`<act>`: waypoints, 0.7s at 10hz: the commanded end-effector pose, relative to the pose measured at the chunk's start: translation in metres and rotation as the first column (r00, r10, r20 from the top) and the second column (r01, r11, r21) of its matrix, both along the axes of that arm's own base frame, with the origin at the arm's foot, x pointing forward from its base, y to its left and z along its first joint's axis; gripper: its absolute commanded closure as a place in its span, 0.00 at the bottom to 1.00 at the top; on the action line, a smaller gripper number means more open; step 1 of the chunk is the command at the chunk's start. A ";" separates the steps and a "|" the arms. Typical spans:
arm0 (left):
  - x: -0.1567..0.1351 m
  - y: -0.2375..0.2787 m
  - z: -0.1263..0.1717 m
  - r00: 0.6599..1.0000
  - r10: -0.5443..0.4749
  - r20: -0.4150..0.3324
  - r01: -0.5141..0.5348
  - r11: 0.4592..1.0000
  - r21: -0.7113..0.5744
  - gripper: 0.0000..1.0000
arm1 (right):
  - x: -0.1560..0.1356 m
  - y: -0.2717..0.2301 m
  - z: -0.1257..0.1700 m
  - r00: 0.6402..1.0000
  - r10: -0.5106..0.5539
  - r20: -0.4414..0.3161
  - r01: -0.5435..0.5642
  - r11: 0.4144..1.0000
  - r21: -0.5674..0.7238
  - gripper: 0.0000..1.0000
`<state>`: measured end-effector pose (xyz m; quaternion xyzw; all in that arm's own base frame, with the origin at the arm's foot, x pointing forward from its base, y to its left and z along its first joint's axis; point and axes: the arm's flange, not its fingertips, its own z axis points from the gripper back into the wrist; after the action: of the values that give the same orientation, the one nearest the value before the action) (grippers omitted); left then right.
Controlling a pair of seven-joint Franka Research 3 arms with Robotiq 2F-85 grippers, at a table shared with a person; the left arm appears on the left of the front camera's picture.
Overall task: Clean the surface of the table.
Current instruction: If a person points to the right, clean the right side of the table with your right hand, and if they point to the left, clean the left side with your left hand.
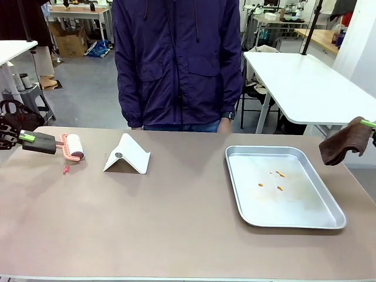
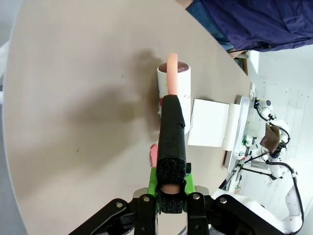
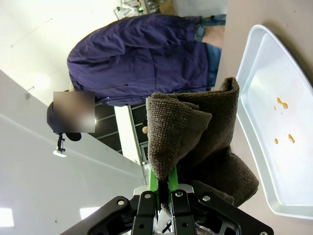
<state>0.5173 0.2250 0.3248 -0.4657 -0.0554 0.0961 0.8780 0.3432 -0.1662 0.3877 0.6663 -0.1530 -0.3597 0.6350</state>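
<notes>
The beige counter [image 1: 176, 229] runs the width of the front view, with a small pink scrap [image 1: 66, 170] near its left end. Just beside the scrap the lint roller [image 1: 74, 147] sits low over the top (touching or not, I cannot tell). Its handle is pinched in the left pincer [image 1: 23, 138] at the counter's left edge. Best to press the drum flat, then roll across the scrap. The right pincer [image 1: 367, 124], clamped on a brown cloth [image 1: 343, 144], hangs off the right edge.

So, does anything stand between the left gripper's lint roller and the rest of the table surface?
Yes. A white folded stand sits just right of the lint roller, and a silver tray lies farther right on the table.
</notes>
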 end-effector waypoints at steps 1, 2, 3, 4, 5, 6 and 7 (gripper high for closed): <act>0.006 0.000 0.005 0.999 0.019 0.031 -0.017 0.998 -0.063 0.78 | -0.003 -0.002 0.004 1.000 0.014 0.012 -0.014 1.000 0.003 0.95; 0.001 0.003 0.014 0.997 0.019 0.075 -0.011 0.995 -0.102 0.78 | -0.003 -0.002 0.004 1.000 0.014 0.012 -0.014 1.000 0.003 0.95; -0.010 0.008 0.026 0.993 0.007 0.114 0.009 0.991 -0.132 0.78 | -0.003 -0.002 0.004 1.000 0.014 0.012 -0.014 1.000 0.003 0.95; -0.026 0.017 0.042 0.990 -0.018 0.137 0.041 0.985 -0.165 0.78 | -0.003 -0.002 0.004 1.000 0.014 0.012 -0.014 1.000 0.003 0.95; -0.045 0.028 0.058 0.988 -0.045 0.149 0.072 0.981 -0.182 0.78 | -0.003 -0.002 0.004 1.000 0.014 0.012 -0.014 1.000 0.003 0.95; -0.068 0.044 0.069 0.989 -0.080 0.122 0.100 0.982 -0.163 0.78 | -0.003 -0.002 0.004 1.000 0.014 0.012 -0.014 1.000 0.003 0.95; -0.085 0.057 0.069 0.990 -0.109 0.088 0.122 0.981 -0.152 0.78 | -0.003 -0.002 0.004 1.000 0.014 0.012 -0.014 1.000 0.003 0.95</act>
<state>0.4474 0.2750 0.3964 -0.5448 -0.0724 0.0443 0.8343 0.3430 -0.1662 0.3876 0.6665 -0.1529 -0.3597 0.6348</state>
